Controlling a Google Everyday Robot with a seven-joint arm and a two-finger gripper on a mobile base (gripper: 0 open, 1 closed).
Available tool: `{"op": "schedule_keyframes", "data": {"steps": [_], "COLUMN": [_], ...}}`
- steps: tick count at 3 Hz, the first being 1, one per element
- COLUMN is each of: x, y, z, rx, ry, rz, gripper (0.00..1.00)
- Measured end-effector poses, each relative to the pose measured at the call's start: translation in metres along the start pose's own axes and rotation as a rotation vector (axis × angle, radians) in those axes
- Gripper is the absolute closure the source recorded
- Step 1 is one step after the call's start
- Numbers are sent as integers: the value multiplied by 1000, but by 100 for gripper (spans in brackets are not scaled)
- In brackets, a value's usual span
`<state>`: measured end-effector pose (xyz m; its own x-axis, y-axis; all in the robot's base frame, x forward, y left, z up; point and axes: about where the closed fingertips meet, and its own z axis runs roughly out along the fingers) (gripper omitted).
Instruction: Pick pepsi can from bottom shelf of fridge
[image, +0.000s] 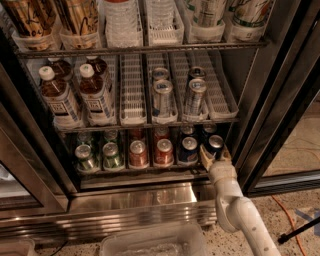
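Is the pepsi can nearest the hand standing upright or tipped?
Upright: the pepsi can shows its silver lid on top, on the bottom shelf, with the hand right before it.
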<state>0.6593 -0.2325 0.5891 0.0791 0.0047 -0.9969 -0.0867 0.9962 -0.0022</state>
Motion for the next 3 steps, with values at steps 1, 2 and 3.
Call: {"op": "schedule_keyframes", "data": {"steps": [1, 2, 3], "x": [0, -11, -43], "y": [0, -2, -8], "z": [0, -2, -5], "rx": [0, -11, -34], "ry": [0, -13, -57], "rz": [0, -8, -16], "gripper": [95, 100, 100]}}
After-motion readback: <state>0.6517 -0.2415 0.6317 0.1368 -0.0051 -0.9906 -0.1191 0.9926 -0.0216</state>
